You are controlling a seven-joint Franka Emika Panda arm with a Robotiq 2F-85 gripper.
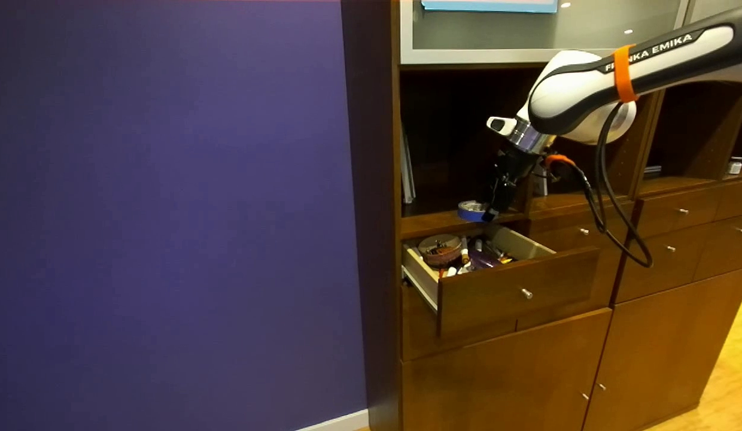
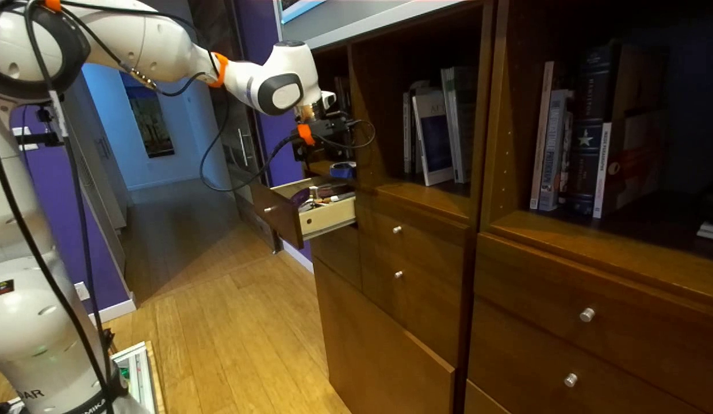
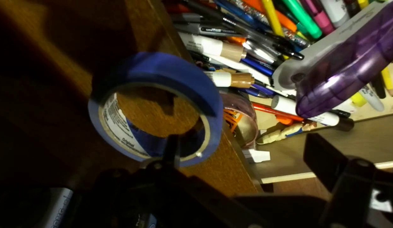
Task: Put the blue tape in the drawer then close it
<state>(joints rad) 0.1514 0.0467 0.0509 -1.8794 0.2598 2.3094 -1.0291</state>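
The blue tape (image 1: 468, 216) is a ring that lies at the front edge of the shelf above the open drawer (image 1: 484, 302). It also shows in an exterior view (image 2: 341, 171) and in the wrist view (image 3: 176, 68). My gripper (image 3: 242, 144) is open with its fingers wide apart. In the wrist view one finger overlaps the ring's opening near its rim; I cannot tell whether it touches. The other finger is out past the shelf edge, over the drawer side. The drawer is pulled out and also shows in an exterior view (image 2: 279, 215); one pale knob shows on its front.
The drawer holds pens and markers, a purple object (image 3: 336, 76) and a round container (image 1: 440, 251). The shelf edge (image 3: 228, 174) lies between tape and drawer. Books (image 2: 434, 132) stand in the neighbouring compartment. A cable (image 1: 610, 197) hangs from the arm.
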